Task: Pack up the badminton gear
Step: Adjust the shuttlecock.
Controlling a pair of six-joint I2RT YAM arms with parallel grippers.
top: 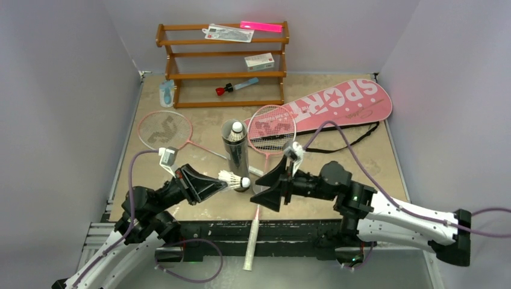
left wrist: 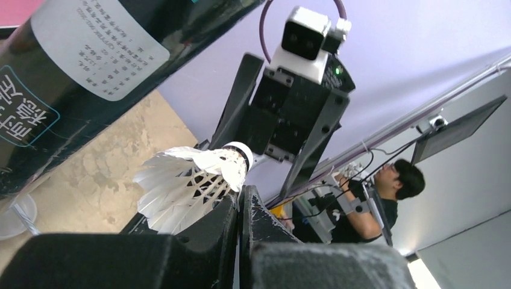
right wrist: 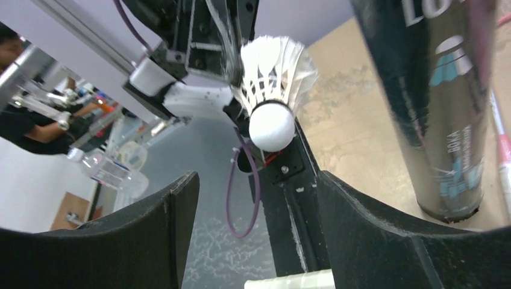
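My left gripper [top: 224, 180] is shut on the feathers of a white shuttlecock [top: 236, 179], held well above the table, cork toward the right arm. The shuttlecock also shows in the left wrist view [left wrist: 187, 180] at my left gripper [left wrist: 240, 195]. My right gripper [top: 269, 185] is open and empty, facing the cork [right wrist: 271, 126] a short way off; its jaws [right wrist: 256, 180] stand wide. The black tube [top: 236, 158] stands upright behind, a shuttlecock [top: 237, 128] in its mouth. Two pink rackets [top: 164, 129] [top: 272, 129] lie flat. The pink SPORT bag [top: 337, 102] lies at the back right.
A wooden shelf [top: 223, 60] stands at the back with a small white box [top: 259, 61], a red-capped blue tool [top: 235, 87] and flat packets on top. One racket's white handle [top: 252, 247] overhangs the front edge. The bag's black strap [top: 355, 135] trails on the table. Walls close both sides.
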